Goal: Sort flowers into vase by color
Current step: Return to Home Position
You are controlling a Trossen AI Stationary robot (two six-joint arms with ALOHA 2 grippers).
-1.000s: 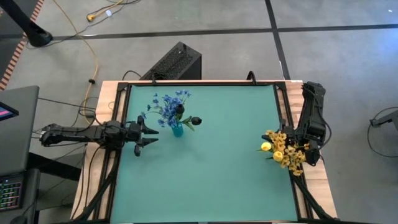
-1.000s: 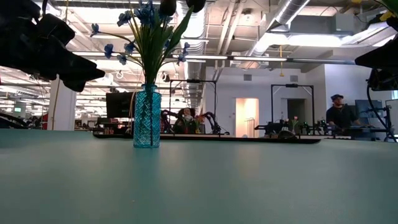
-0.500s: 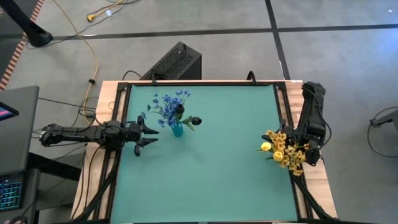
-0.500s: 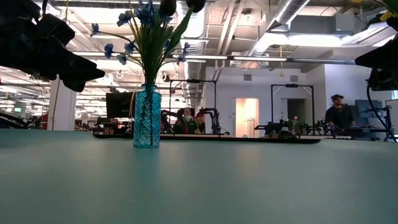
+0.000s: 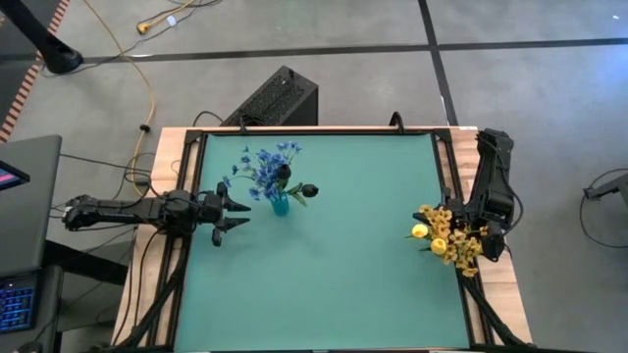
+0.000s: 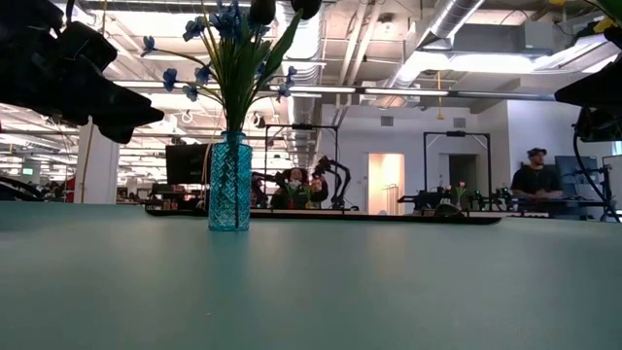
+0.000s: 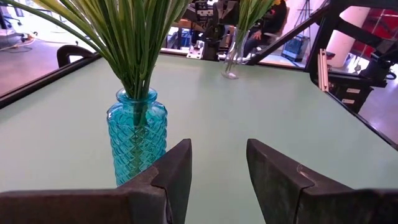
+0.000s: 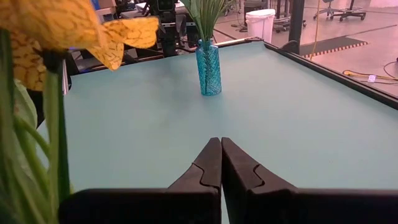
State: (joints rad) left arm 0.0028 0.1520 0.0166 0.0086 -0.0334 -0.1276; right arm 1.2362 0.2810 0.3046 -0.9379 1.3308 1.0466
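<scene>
Flowers (image 5: 265,169) in vase (image 6: 229,182), teal table (image 5: 343,284), open workshop (image 6: 408,126)

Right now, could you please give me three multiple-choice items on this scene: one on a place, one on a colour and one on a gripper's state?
1. Where does the blue vase stand?
A) just ahead of the left gripper
B) at the far right edge
C) on the floor

2. What colour are the flowers beside the right gripper?
A) blue
B) yellow
C) red

3. How do the right gripper's fingers stand?
A) wide open
B) shut on nothing
C) shut on a stem

Answers:
1 A: the high view shows the vase just off that gripper's open fingers.
2 B: the blossoms are yellow.
3 B: the right wrist view shows the fingers meeting, nothing between.
</scene>
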